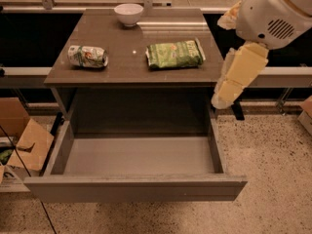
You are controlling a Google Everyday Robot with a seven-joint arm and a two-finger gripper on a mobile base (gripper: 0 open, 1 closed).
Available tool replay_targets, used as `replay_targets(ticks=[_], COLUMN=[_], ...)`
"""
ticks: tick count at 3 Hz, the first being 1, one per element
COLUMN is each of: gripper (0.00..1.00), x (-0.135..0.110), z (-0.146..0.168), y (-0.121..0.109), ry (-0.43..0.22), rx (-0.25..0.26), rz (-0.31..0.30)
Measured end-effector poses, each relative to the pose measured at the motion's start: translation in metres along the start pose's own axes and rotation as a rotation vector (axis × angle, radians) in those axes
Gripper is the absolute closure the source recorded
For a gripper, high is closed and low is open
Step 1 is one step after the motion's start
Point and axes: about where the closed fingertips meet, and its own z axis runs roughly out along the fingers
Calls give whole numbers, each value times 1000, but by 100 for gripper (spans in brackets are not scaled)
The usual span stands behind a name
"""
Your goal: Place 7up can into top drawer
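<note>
One dented silver-green 7up can [87,56] lies sideways; pincer [222,99] hangs right of table [127,65].

A white bowl [128,13] sits at the back edge of the brown table [122,39]. A flat green snack bag [175,53] lies on the tabletop right of centre, well apart from the bowl. An open cardboard box [28,144] stands on the speckled floor [273,179] at the view's left
</note>
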Motion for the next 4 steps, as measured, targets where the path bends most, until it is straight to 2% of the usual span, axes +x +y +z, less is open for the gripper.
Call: replay_targets(ticks=[1,3,4], gripper=[0,0,0], x=[-26,-69,-69], z=[7,30,30], y=[-2,-10,-10], ry=[-62,-130,-130], rx=[-19,-61,-61], rz=[-6,-44,-44])
